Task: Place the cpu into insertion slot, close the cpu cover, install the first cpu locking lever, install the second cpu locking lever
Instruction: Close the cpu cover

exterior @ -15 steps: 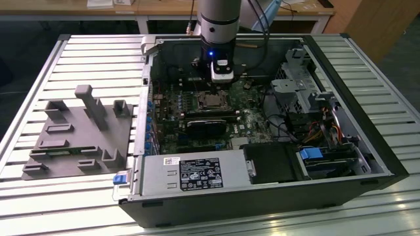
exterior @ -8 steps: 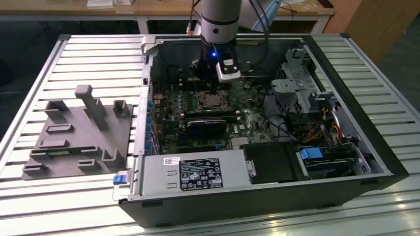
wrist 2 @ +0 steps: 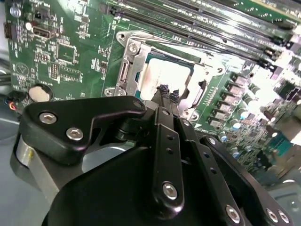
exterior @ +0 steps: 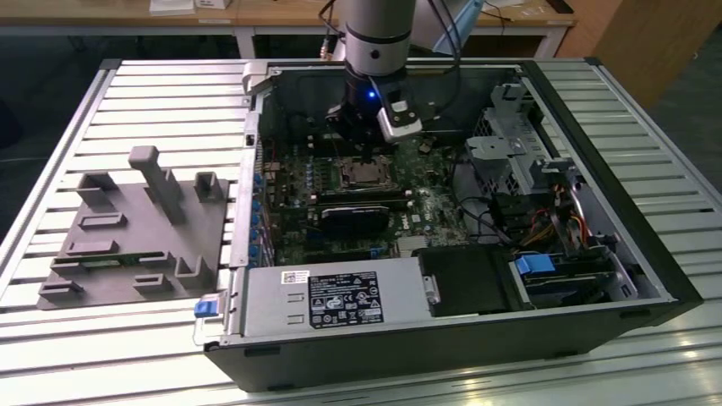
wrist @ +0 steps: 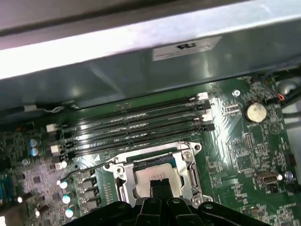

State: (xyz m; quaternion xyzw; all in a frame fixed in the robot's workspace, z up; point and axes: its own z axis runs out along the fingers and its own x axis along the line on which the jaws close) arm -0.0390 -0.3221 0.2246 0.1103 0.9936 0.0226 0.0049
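The cpu (wrist 2: 171, 73) sat in the slot (wrist 2: 123, 77), with the cover (wrist 2: 203, 74) lying flat around it. The gripper (wrist 2: 168, 92) hung just over it, fingers pressed together and empty.

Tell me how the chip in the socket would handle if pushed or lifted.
The chip looks thin, flat and metal-topped, so it is probably stiff and light, unlikely to roll or tip. Its smooth pale top may be slippery. The metal frame sits around its edges, so a sideways push would likely not shift it.
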